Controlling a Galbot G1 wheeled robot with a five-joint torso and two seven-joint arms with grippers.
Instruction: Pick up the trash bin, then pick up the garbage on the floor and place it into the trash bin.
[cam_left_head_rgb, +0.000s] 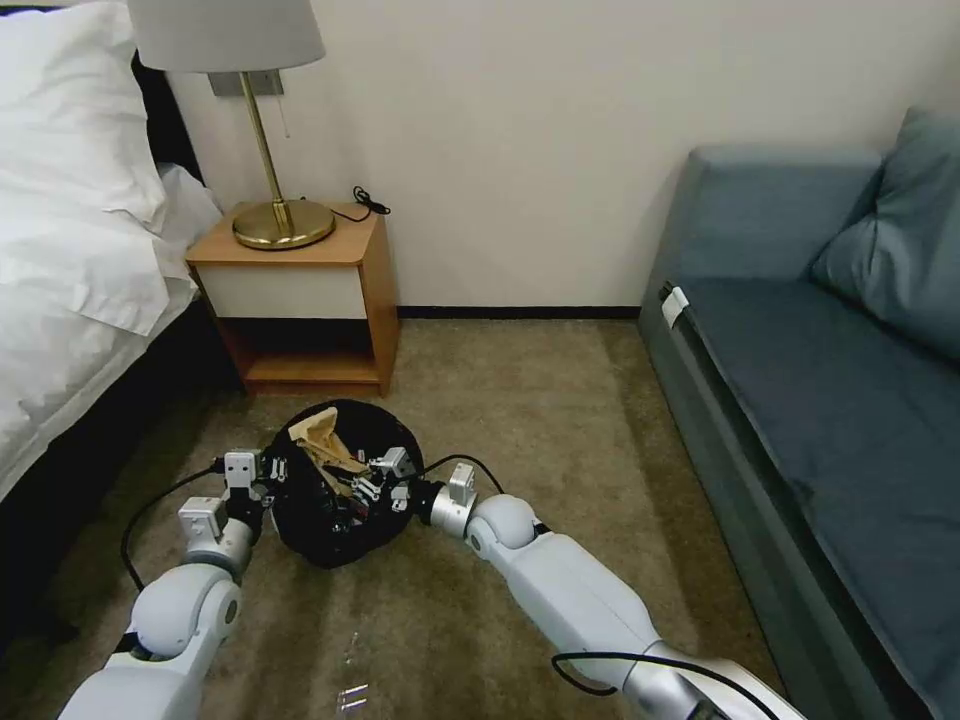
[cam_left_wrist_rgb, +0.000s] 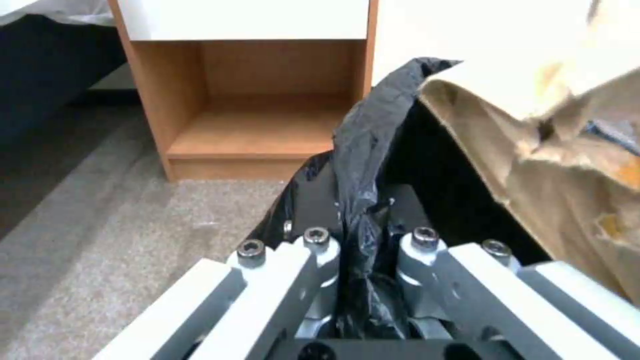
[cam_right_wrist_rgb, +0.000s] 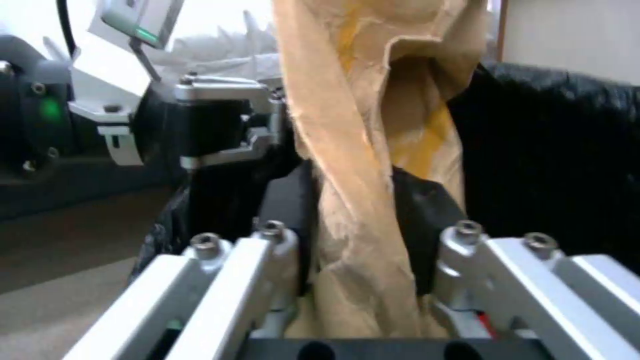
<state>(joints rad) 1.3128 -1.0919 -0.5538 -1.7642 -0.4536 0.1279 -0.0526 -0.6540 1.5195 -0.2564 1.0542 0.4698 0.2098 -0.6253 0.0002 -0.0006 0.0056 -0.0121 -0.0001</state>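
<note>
**Ana:** Head view first, from the left. The left gripper (cam_left_head_rgb: 272, 470) sits at the left edge of the trash bin (cam_left_head_rgb: 335, 540), over the carpet (cam_left_head_rgb: 560, 400) in front of the nightstand (cam_left_head_rgb: 300, 290). Its wrist view shows the fingers (cam_left_wrist_rgb: 313, 250) pinched tight on the black bag (cam_left_wrist_rgb: 363, 150) folded over the rim.

**Ben:** So how will the bin handle?

**Ana:** Probably light, being small and plastic with little inside. But the bag is thin, crinkled and slippery-looking; if the fingers hold film alone it could slide or tear. The better hold takes the stiff rim wall together with the bag. Whether the rim is between the fingers cannot be told.

**Ben:** And moving right?

**Ana:** Brown paper (cam_left_head_rgb: 320, 440) stands out of the bin's mouth, crumpled, tan with yellowish stains, torn at the edges. It looks very light and soft, so it crushes rather than resists; any bunched fold serves as a hold.

**Ben:** The other arm?

**Ana:** The right gripper (cam_left_head_rgb: 378, 490) reaches over the right side of the mouth. Its wrist view shows the fingers (cam_right_wrist_rgb: 273, 240) opening around a twisted neck of that paper, with the black lining behind.
</note>
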